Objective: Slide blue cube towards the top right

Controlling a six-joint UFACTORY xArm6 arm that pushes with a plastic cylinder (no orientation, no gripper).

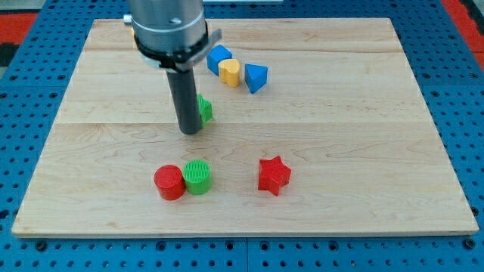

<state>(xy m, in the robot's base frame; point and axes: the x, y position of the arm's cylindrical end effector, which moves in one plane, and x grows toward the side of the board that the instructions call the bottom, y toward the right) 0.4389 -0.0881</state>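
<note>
The blue cube (218, 57) lies on the wooden board near the view's top, left end of a short row. A yellow block (230, 72) touches it on the right, and a blue wedge-like block (255, 78) touches the yellow one. My tip (190, 130) stands below and left of the blue cube, apart from it. The rod partly hides a green block (205, 110) just to its right.
A red cylinder (169, 183) and a green cylinder (197, 177) sit side by side at the view's lower left. A red star (273, 175) lies at lower centre. The wooden board (363, 113) rests on a blue pegboard.
</note>
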